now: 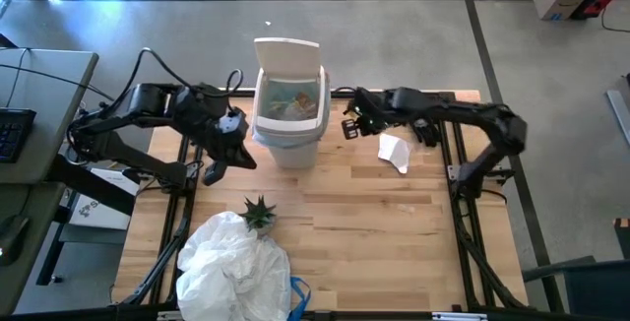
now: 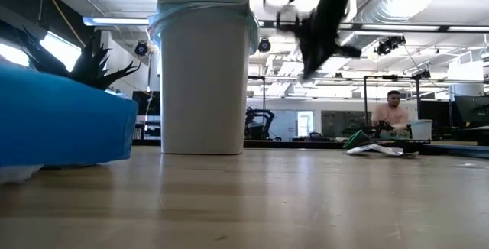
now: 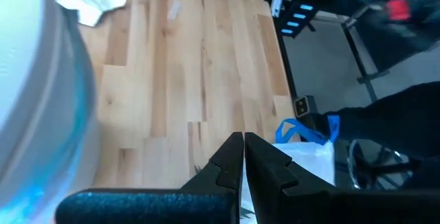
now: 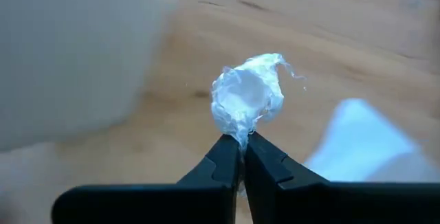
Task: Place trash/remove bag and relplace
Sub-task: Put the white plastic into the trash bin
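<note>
Right end effector [image 4: 242, 157] pinches a clear plastic wrapper [image 4: 246, 99] beside the white bin's [image 1: 287, 124] rim; left end effector [image 3: 243, 157], closed empty, hangs over bare table [image 1: 394, 223].

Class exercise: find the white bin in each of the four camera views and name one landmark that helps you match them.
High view: white bin at top centre.
Low view: left of centre.
Left wrist view: curved white wall along the left edge.
Right wrist view: blurred white mass, probably the bin.
Shared landmark: the wooden table.
</note>
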You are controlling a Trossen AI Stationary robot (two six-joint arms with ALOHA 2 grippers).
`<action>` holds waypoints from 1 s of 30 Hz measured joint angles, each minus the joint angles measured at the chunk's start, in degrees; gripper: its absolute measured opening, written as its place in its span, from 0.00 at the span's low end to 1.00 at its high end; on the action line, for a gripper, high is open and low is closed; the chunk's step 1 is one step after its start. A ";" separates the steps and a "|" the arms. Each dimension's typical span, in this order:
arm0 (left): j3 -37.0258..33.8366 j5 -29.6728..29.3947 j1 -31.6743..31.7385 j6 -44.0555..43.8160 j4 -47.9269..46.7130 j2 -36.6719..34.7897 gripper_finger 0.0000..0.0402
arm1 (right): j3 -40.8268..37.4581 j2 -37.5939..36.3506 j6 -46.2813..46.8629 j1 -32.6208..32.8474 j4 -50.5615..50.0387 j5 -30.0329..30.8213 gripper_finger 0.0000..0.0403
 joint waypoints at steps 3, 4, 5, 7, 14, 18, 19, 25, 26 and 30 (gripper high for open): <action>0.00 -1.49 0.00 -0.02 -0.01 -1.04 0.00 | 0.07 -4.46 3.11 6.24 4.79 -0.32 0.00; 0.00 -1.71 0.00 -0.03 0.07 -1.42 0.00 | 0.10 -5.80 4.12 8.33 6.36 -0.22 0.00; 0.00 -1.89 0.00 -0.11 0.07 -1.80 0.00 | 0.10 -6.84 5.20 10.46 7.37 0.24 0.00; 0.02 -2.24 0.00 -0.53 0.08 -2.48 0.00 | 0.68 -8.73 7.80 14.37 7.66 2.13 0.00; 0.02 -3.49 0.00 -1.55 0.12 -3.92 0.00 | 7.62 -10.83 8.49 23.17 11.17 10.30 0.00; 0.04 -4.59 0.00 -1.55 0.15 -3.81 0.00 | 13.96 -8.42 0.22 23.40 20.38 11.82 0.00; 0.04 -4.61 0.00 -1.50 0.22 -3.72 0.00 | 15.85 -7.32 -2.30 23.02 21.72 11.99 0.00; 0.04 -4.70 -0.02 -1.27 0.53 -3.42 0.00 | 29.10 2.71 -12.44 18.72 20.47 9.61 0.00; 0.04 -4.70 -0.02 -1.29 0.53 -3.42 0.00 | 31.20 4.60 -13.47 17.96 19.34 8.74 0.00; 0.04 -4.65 -0.02 -1.77 0.50 -3.42 0.00 | 39.68 11.57 -15.81 14.93 15.66 7.12 0.00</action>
